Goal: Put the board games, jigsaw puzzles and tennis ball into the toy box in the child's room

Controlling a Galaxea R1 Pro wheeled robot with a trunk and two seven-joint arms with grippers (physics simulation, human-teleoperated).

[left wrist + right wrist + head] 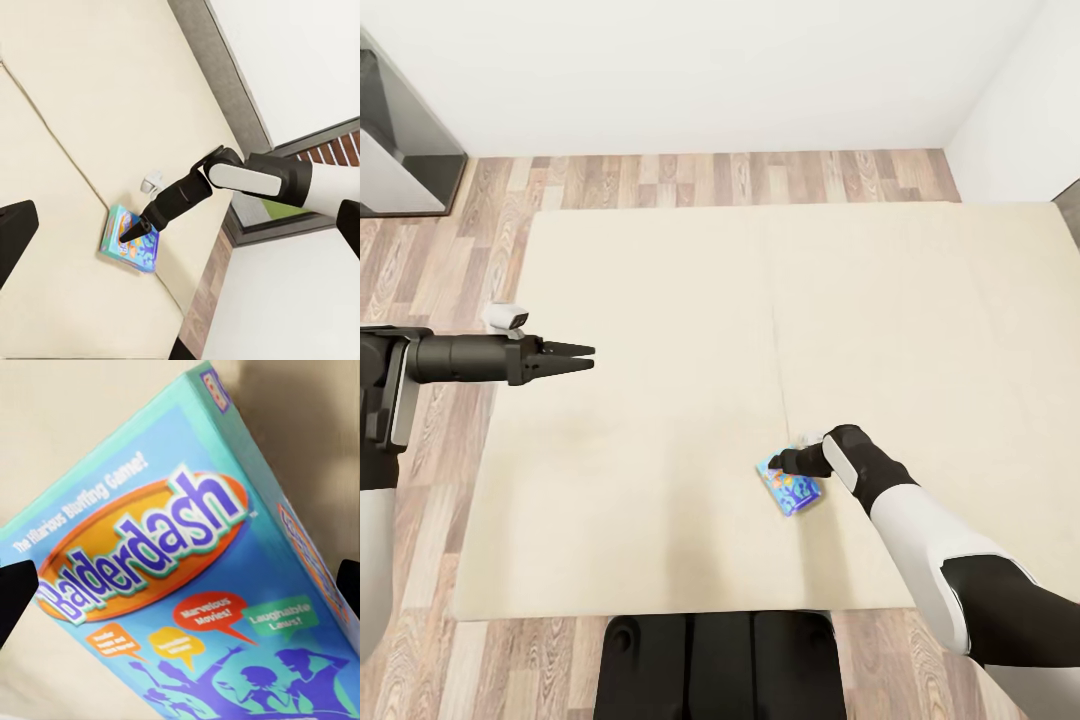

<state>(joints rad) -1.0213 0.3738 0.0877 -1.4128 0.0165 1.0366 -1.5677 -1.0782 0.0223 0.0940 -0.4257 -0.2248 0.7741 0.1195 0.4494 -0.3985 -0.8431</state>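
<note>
While my right gripper (788,462) hangs low over the blue board game (790,490), I judge that I am at the pick-up of the last of the two games from the bed (660,300), with this one not yet lifted. The box lies flat on the beige mattress, close to the seam between its two halves, directly under my fingertips; from my right wrist its printed lid (187,577) sits square in front of me, the word Balderdash plain across it, and one dark finger (16,592) stands at each side of the frame, so the jaws are spread wide with the box between and below them, not yet pinched. From my left wrist I see the same arm reaching down, its tip (129,234) at or just above the lid; I cannot tell whether it touches. My left gripper (570,358) hovers well off to the side over the mattress edge, its fingers spread wide open and holding nothing. The small white object (506,316) on it is its wrist camera. Next, I think, I must settle the spread jaws across the box's narrow width, low enough to catch its thin side walls rather than skate over the lid, then close and lift before carrying it toward the table.
</note>
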